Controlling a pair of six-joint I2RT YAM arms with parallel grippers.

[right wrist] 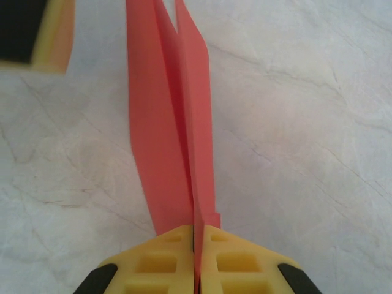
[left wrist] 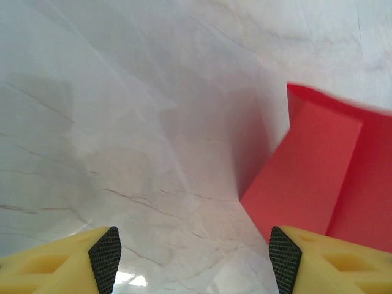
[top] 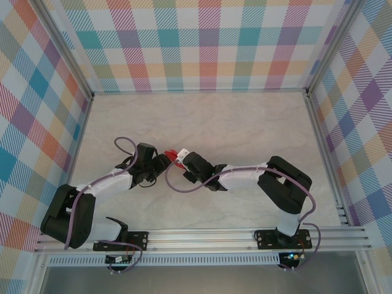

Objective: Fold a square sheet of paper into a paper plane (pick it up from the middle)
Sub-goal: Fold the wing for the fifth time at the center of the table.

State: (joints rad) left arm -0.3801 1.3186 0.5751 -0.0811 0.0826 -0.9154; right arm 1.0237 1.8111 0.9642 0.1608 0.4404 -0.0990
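Step in hand, as I judge it: mid-fold. 1 gripper holds the creased sheet while the other lines up on a flap.

Right gripper (right wrist: 196,245): jaws pressed together on the red paper (right wrist: 168,122), pinching 1 end along the fold. In the right wrist view the paper runs away from the fingers as 2 long flaps on edge, with a narrow V gap at the far end. I cannot tell whether its lower edge touches the table (right wrist: 306,122).

Left gripper (left wrist: 193,254): jaws apart, nothing between them. Its pads (left wrist: 105,257) bracket bare marble. The paper sits at the right of that view, just beyond 1 finger, as a flat panel with a diagonal crease.

Top view: both grippers meet near the table centre, with the paper between them.

Notes for doing this well (judgement):
- Shift the left gripper sideways until 1 flap, not both, lies between the pads. Only then close.
- Grip near the flap's free edge so the new crease forms along the ridge.
- The right clamp should hold firm, or the fold may spring open.
- Move slowly, because thin paper buckles or tears.
- Risk: a left finger nudging the panel edge could twist the sheet out of the right clamp.
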